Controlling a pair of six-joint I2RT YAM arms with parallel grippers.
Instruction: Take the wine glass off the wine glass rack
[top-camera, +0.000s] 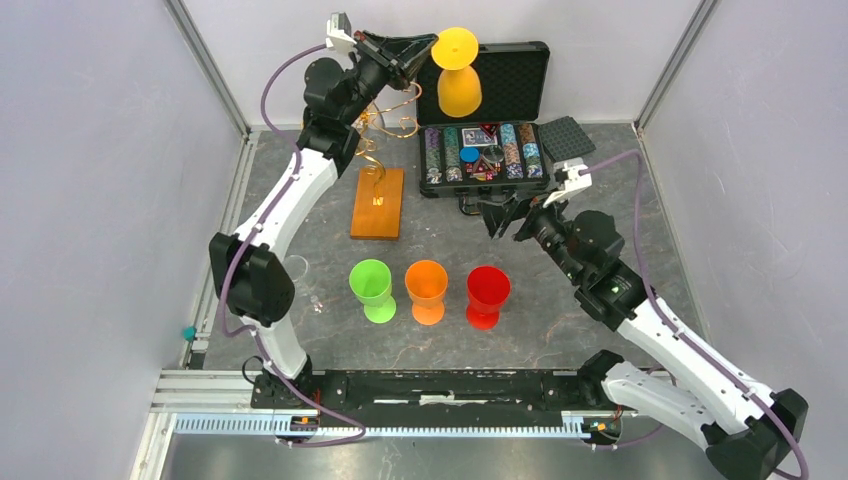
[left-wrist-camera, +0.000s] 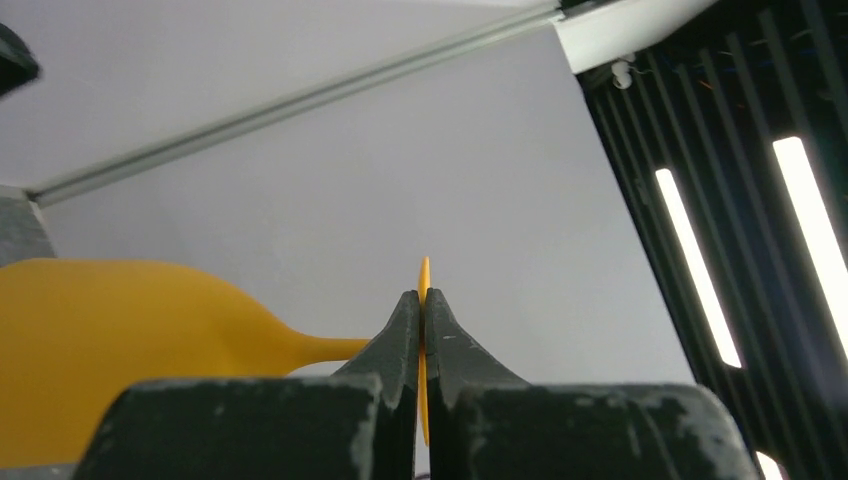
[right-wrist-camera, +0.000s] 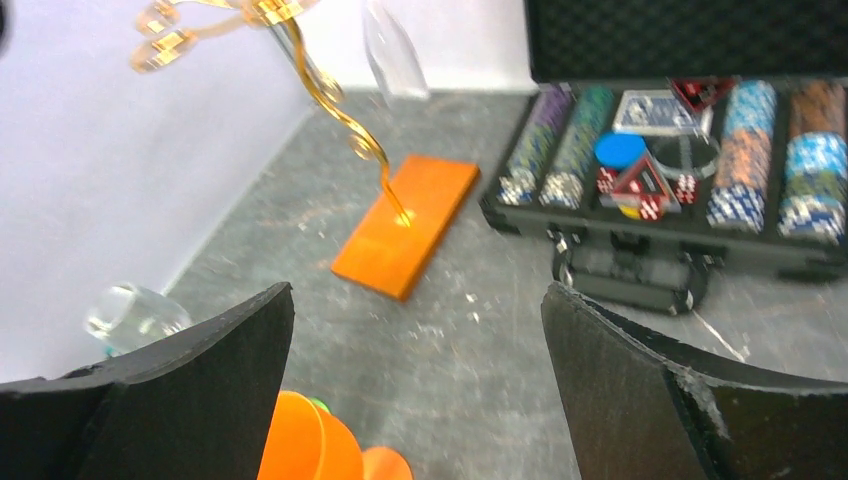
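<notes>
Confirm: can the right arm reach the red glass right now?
Probably yes. The right gripper hangs open and empty close to the red glass, with nothing between them.

Left gripper (left-wrist-camera: 423, 303) pinching yellow wine glass (left-wrist-camera: 110, 330) foot, bowl below

Yellow wine glass (top-camera: 458, 75); golden-copper wine glass rack (top-camera: 378, 201), orange base.
Near the rack: green glass (top-camera: 372, 285), orange glass (top-camera: 427, 287), red glass (top-camera: 487, 292); beside it, black case (top-camera: 505, 68), multicoloured chips (top-camera: 480, 152).

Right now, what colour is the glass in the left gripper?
Yellow; the wine glass in the left gripper shows best in the top external view.
</notes>
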